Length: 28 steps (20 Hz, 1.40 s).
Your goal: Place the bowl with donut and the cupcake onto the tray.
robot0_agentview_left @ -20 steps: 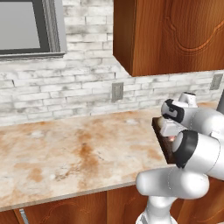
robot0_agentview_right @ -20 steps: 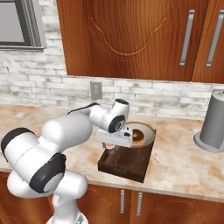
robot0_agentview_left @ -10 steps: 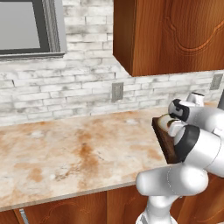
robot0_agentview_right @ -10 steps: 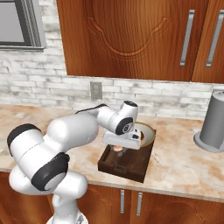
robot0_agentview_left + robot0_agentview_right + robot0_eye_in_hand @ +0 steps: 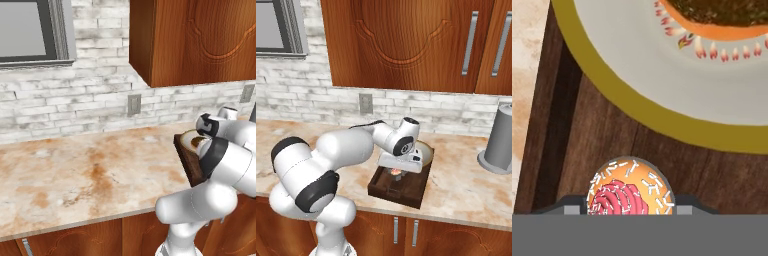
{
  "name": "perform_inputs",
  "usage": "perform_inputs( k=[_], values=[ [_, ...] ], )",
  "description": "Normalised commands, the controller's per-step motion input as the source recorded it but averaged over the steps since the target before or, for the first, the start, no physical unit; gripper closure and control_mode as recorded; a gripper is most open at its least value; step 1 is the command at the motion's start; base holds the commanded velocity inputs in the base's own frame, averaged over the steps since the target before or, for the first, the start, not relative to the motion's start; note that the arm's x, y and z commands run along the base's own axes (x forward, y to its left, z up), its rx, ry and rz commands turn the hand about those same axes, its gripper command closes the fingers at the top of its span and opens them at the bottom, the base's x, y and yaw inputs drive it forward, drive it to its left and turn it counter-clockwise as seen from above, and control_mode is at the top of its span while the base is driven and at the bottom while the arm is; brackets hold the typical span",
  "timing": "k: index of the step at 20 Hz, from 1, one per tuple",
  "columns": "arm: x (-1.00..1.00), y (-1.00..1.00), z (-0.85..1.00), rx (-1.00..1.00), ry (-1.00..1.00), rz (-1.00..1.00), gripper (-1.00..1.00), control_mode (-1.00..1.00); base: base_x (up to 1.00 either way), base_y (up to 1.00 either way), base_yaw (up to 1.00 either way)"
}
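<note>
while the gripper point(image 5: 397, 172) clasps one cupcake point(image 5: 631, 193), one bowl point(image 5: 662, 90) with one donut point(image 5: 722, 12) sits on one tray point(image 5: 406, 188).

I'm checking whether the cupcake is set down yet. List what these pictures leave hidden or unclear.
- Cupcake base, hand view: hidden behind the gripper, so contact with the tray can't be told.
- End effector jaws, right base view: hidden under the hand, so grip is unclear.
- Donut, hand view: cut off by the top edge.
- Bowl, left base view: partly hidden by the arm.
</note>
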Motion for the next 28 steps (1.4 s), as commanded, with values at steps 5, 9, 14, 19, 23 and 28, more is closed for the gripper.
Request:
perform_inputs(
  k=[5,9,14,19,23,28],
  values=[
    [0.00,-0.09,-0.16,0.00,0.00,0.00,1.00,-1.00,0.00,0.00,0.00],
    [0.00,-0.08,-0.14,0.00,0.00,0.00,1.00,-1.00,0.00,0.00,0.00],
    [0.00,-0.08,-0.13,0.00,0.00,0.00,1.00,-1.00,0.00,0.00,0.00],
    [0.00,-0.03,-0.12,0.00,0.00,0.00,1.00,-1.00,0.00,0.00,0.00],
    [0.00,0.00,-0.01,0.00,0.00,0.00,-1.00,-1.00,0.00,0.00,0.00],
    [0.00,0.00,0.00,0.00,0.00,0.00,-1.00,-1.00,0.00,0.00,0.00]
  ],
)
